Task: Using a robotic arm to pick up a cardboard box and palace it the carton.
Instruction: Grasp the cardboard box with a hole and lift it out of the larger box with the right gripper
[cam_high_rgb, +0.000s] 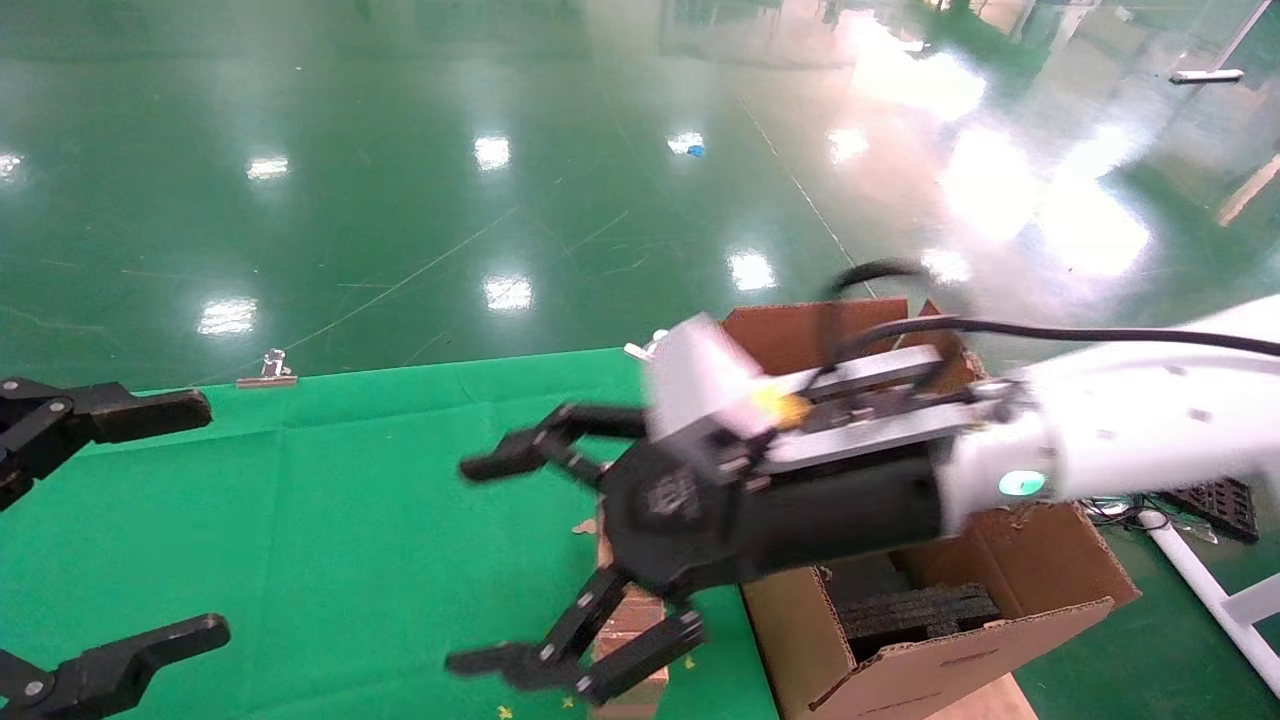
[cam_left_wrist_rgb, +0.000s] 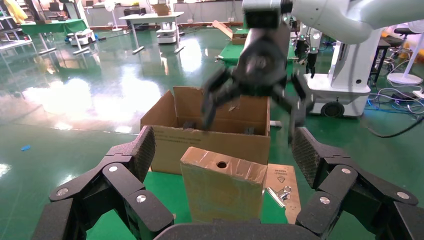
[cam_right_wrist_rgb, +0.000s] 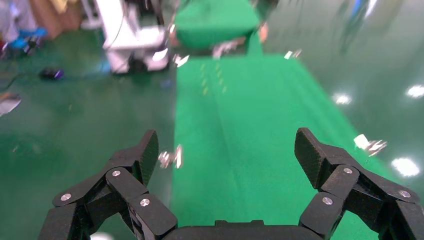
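1. At the far left of the head view, the left gripper (cam_high_rgb: 105, 520) hangs over the green cloth (cam_high_rgb: 350, 520), fingers spread wide and holding nothing.
2. The cardboard box (cam_left_wrist_rgb: 221, 184), small, narrow and brown with a round hole in its taped top edge, stands on the cloth just beside the carton.
3. The right gripper (cam_high_rgb: 560, 570), on the white robotic arm (cam_high_rgb: 1130, 420), hangs wide open directly above the box, not touching it.
4. On the right, the carton (cam_high_rgb: 930, 660) stands open, with black foam (cam_high_rgb: 915, 610) inside.
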